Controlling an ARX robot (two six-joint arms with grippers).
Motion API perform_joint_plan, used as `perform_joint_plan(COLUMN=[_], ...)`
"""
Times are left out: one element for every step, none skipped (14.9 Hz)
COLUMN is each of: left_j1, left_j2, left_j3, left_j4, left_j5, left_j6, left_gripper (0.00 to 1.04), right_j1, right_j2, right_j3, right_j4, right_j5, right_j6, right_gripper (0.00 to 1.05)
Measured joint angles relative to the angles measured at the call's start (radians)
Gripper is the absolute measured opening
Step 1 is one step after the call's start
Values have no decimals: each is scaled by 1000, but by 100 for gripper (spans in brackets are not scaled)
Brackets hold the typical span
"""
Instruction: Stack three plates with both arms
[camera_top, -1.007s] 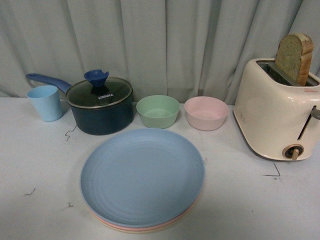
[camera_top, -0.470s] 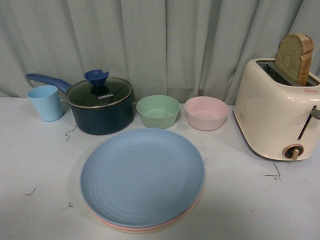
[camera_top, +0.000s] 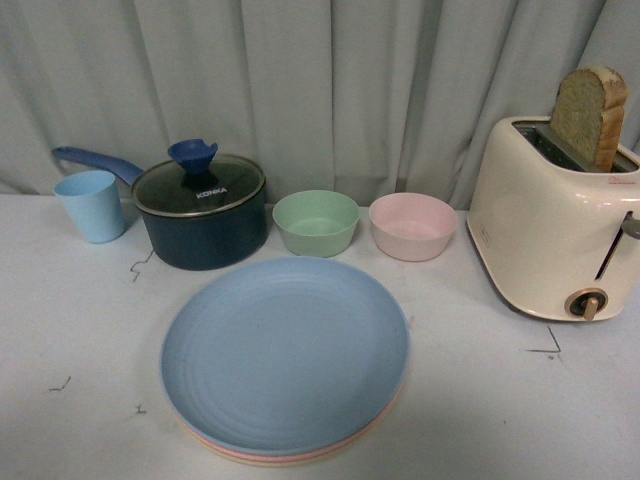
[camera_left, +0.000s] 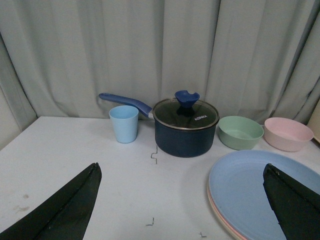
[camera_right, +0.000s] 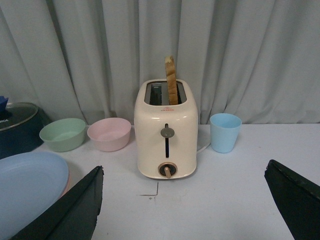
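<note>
Since the three plates already lie one on another, the pile sits on the near middle of the table (camera_top: 80, 330): the blue plate (camera_top: 285, 350) on top, a pink plate (camera_top: 225, 448) showing only as a thin rim under it, and a cream plate (camera_top: 262, 461) as a still thinner rim at the very bottom. The rims look even all around, so I judge the stacking to be finished or almost finished.

No arm shows in the front view. In the left wrist view the left claw (camera_left: 182, 200) has its two dark fingers wide apart, with nothing between them, and it hangs above the table on the left side of the pile. In the right wrist view the right claw (camera_right: 182, 200) is spread apart in the same way and is also empty, well to the right of the plates and in front of the toaster (camera_top: 555, 225).

What remains, I think, is only to keep both claws away and to pull them back high and slowly. A finger that catches the rim could slide the blue plate off its centre, because such smooth plates probably move easily on each other.

Just behind the pile stand a green bowl (camera_top: 316, 222) and a pink bowl (camera_top: 412, 226); further left is a dark pot (camera_top: 202, 215) with a glass lid, and a blue cup (camera_top: 91, 205) beside its handle. A slice of bread (camera_top: 588, 115) stands in the toaster.
</note>
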Motion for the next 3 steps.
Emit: perform_joint_plan(left_j1=[0, 0, 0], left_j2=[0, 0, 0], left_j3=[0, 0, 0], left_j4=[0, 0, 0], left_j5=[0, 0, 0], left_j6=[0, 0, 0], left_gripper=[98, 98, 98], right_j1=[0, 0, 0], right_j2=[0, 0, 0], right_j3=[0, 0, 0], right_j4=[0, 0, 0], right_j5=[0, 0, 0], right_j6=[0, 0, 0], right_gripper=[98, 98, 98])
